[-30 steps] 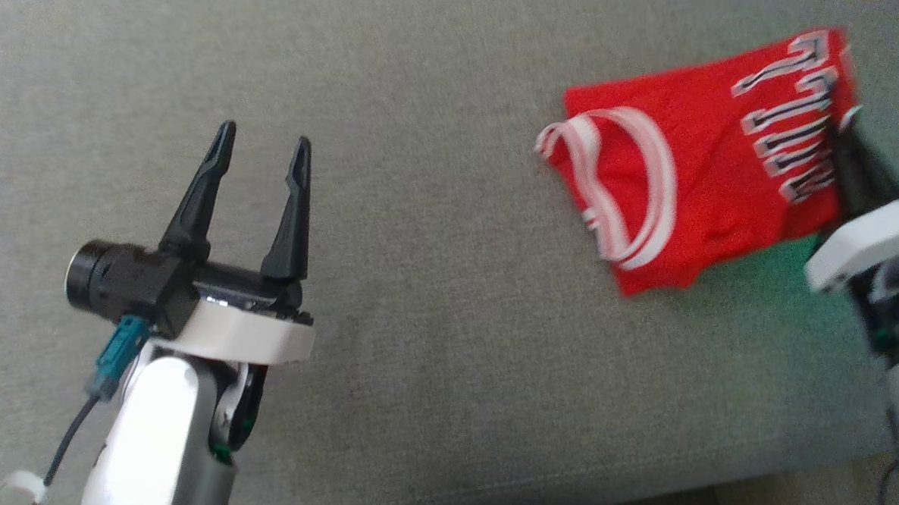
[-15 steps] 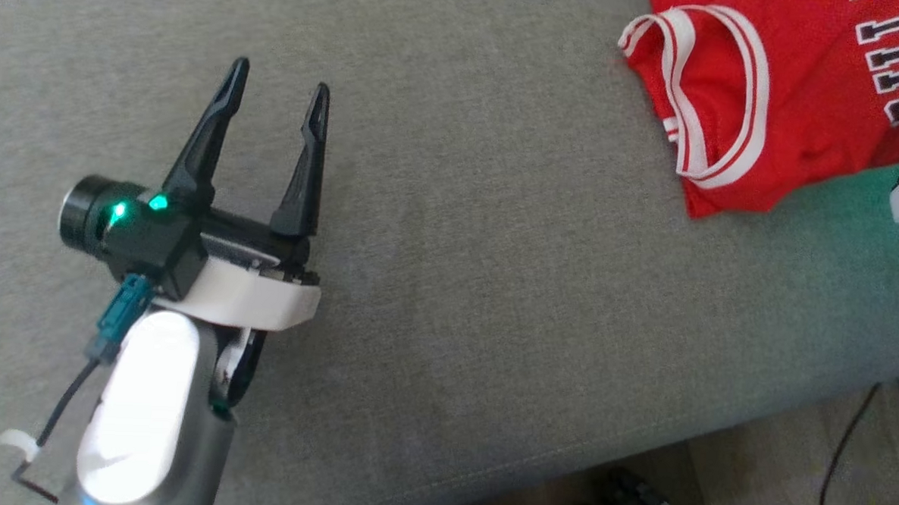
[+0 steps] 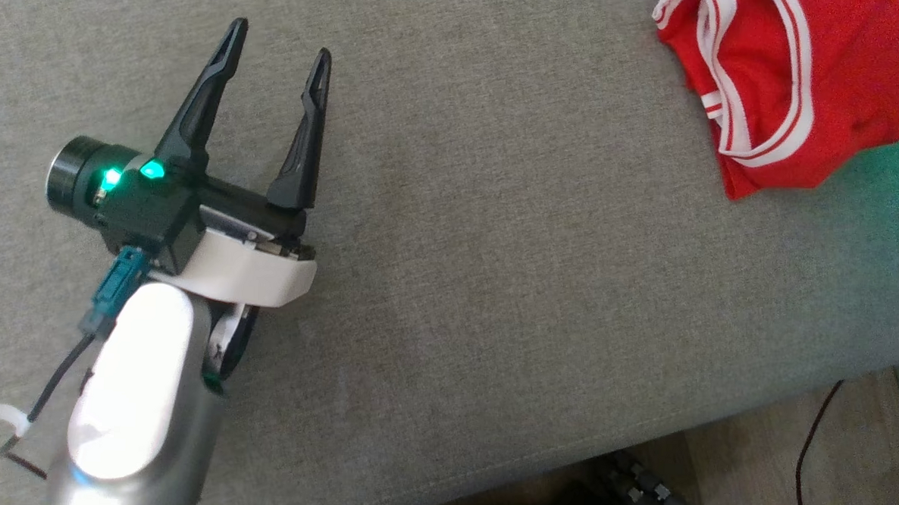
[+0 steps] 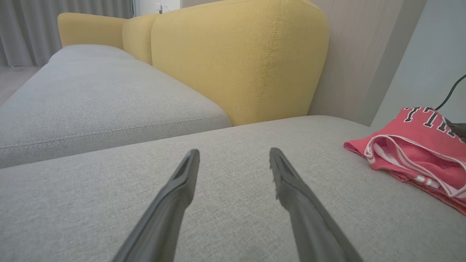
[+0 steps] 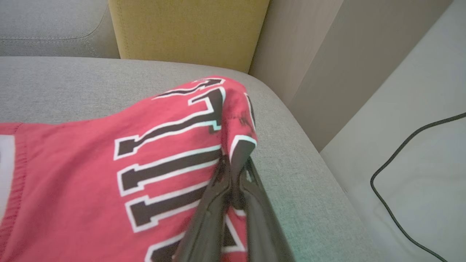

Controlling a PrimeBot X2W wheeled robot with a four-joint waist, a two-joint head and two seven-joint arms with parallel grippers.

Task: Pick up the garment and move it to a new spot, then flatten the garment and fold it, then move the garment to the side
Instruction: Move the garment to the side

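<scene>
One red garment (image 3: pixel 791 85), folded, white-trimmed with black-and-white lettering, lies far right on grey sofa seat (image 3: pixel 495 247). Right hand (image 5: pixel 236 163) pinches its lettered edge. Left hand (image 3: pixel 280 38) wide, empty, well apart.

Only print found: black block lettering (image 5: pixel 171 162), white-outlined, on the red garment (image 5: pixel 65 189); folded and cropped, it reads as one T-like shape plus upright strokes in the right wrist view, with no whole word legible.
</scene>
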